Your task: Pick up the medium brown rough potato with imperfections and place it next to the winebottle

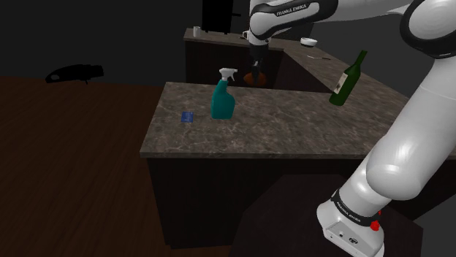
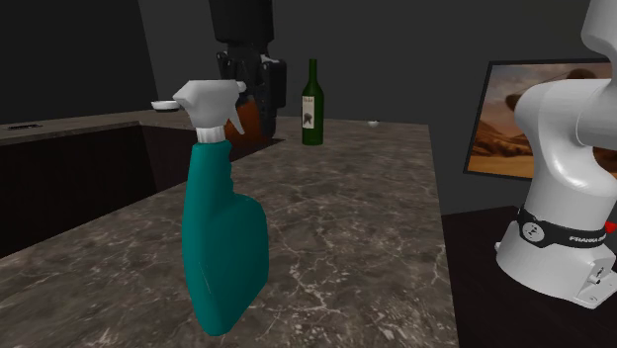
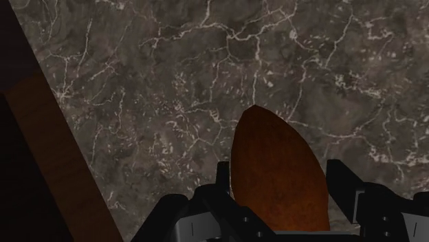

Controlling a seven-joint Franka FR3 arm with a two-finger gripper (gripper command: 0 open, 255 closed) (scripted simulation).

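A reddish-brown potato (image 3: 278,172) sits between my gripper's (image 3: 282,180) two black fingers, which clasp its sides just above the dark marbled counter (image 3: 172,89). In the shoulder view the gripper (image 1: 257,67) hangs over the counter's far edge with the potato (image 1: 256,77) under it. A green wine bottle (image 1: 348,79) stands to the shoulder view's right of it, well apart. In the second exterior view the gripper (image 2: 247,89) and potato (image 2: 259,119) are partly hidden behind the spray bottle's head, left of the wine bottle (image 2: 312,104).
A teal spray bottle (image 1: 223,98) with a white trigger stands mid-counter, large in the second exterior view (image 2: 222,227). A small blue object (image 1: 188,117) lies near the counter's left edge. A white bowl (image 1: 308,41) rests on the counter behind.
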